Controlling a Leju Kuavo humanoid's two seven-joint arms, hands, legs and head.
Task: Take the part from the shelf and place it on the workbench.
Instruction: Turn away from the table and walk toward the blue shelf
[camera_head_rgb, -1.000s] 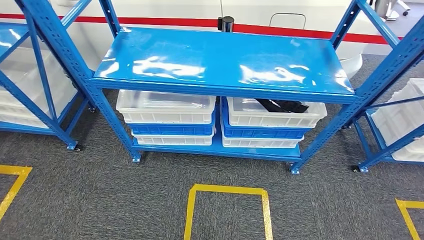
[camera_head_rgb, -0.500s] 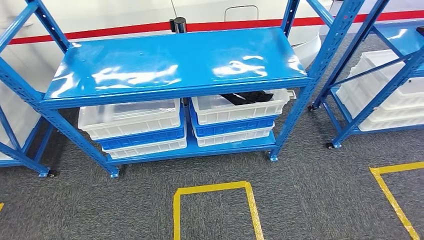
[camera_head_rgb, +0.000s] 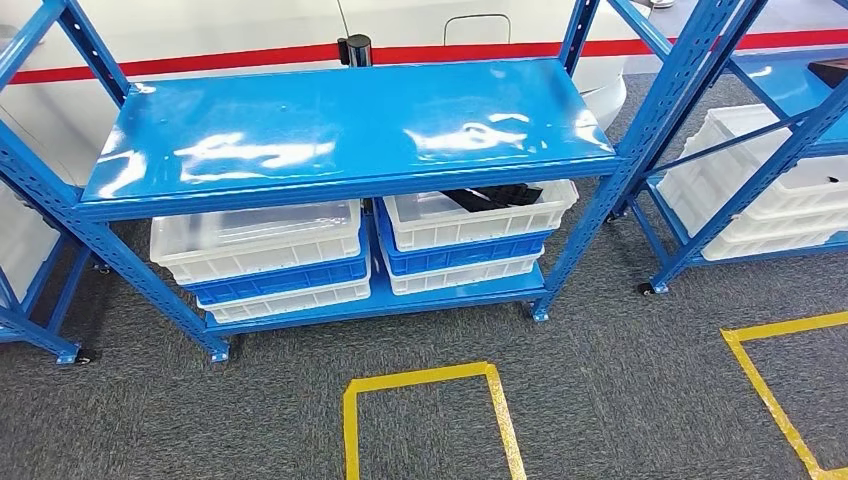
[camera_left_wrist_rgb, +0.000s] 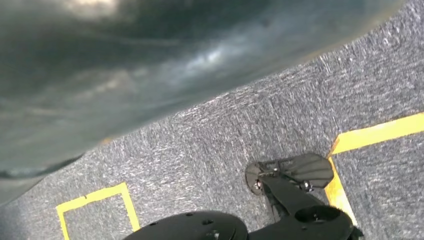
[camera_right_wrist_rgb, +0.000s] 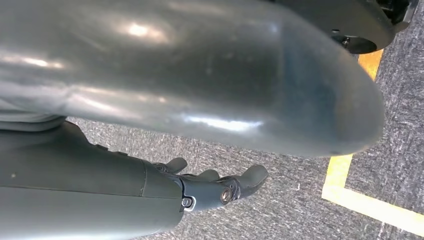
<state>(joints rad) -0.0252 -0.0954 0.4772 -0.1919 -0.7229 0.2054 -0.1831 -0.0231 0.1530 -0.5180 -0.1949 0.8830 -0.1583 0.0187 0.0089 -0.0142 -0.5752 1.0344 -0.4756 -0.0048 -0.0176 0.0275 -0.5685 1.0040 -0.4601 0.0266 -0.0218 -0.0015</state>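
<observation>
1. Two stacks of crates sit side by side on the lower level of the central blue shelf (camera_head_rgb: 345, 125), whose glossy top board carries nothing but glare.
2. The left stack (camera_head_rgb: 265, 260) has three crates, counted from the top: white, blue, white. The top white crate looks to hold nothing I can make out.
3. The right stack (camera_head_rgb: 470, 240) also has three crates in the same order: white, blue, white.
4. One dark part (camera_head_rgb: 493, 196) lies in the top white crate of the right stack, partly hidden under the edge of the top board; its exact shape cannot be told.
5. One more blue shelf (camera_head_rgb: 745, 110) stands to the right, with white crates (camera_head_rgb: 775, 195) stacked on its lower level; how many is unclear. A third blue frame (camera_head_rgb: 35, 290) shows at the left edge.
6. Two yellow tape outlines mark the grey carpet (camera_head_rgb: 620, 400): one square (camera_head_rgb: 425, 378) in front of the central shelf and one corner (camera_head_rgb: 765, 385) further right.
7. One black post (camera_head_rgb: 354, 48) stands behind the central shelf, against a white wall with a red stripe.
8. The right hand (camera_right_wrist_rgb: 215, 187) hangs over the carpet in the right wrist view, its fingers (camera_right_wrist_rgb: 252, 176) slightly bent, spread, and holding nothing.
9. The left wrist view looks down at carpet and yellow tape; whether the left hand's fingers are open or closed cannot be told.
</observation>
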